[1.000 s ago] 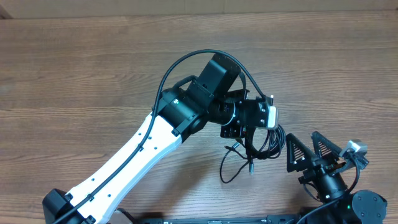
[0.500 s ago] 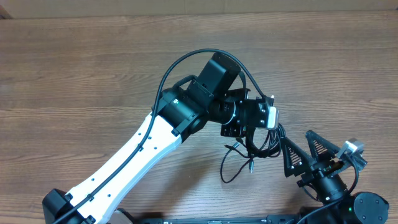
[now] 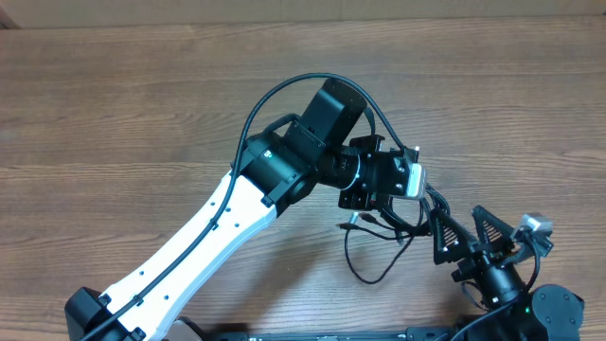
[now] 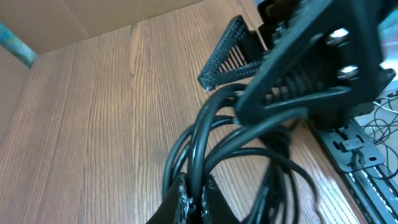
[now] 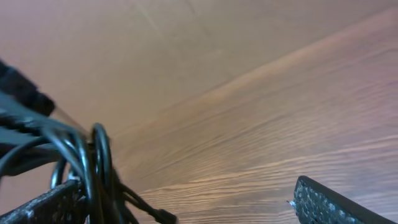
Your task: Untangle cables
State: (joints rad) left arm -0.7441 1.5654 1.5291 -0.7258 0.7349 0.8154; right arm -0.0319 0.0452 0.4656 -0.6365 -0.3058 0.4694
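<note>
Over wood-grain table (image 3: 142,114): left gripper (image 4: 193,202) seemingly pinches glossy looped cables (image 4: 198,140); right gripper (image 3: 461,218) splayed, ribbed triangular fingers (image 3: 442,237).

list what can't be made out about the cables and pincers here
- left wrist view: the left pincer tips are cut off by the bottom edge; the blurred right pincer covers part of the cables.
- overhead: the left pincer's jaws and grip spot are hidden under its own wrist; the strands are too thin and overlapped to count.
- right wrist view: blurred; cables cut off at the left edge, plug tip type unreadable.
</note>
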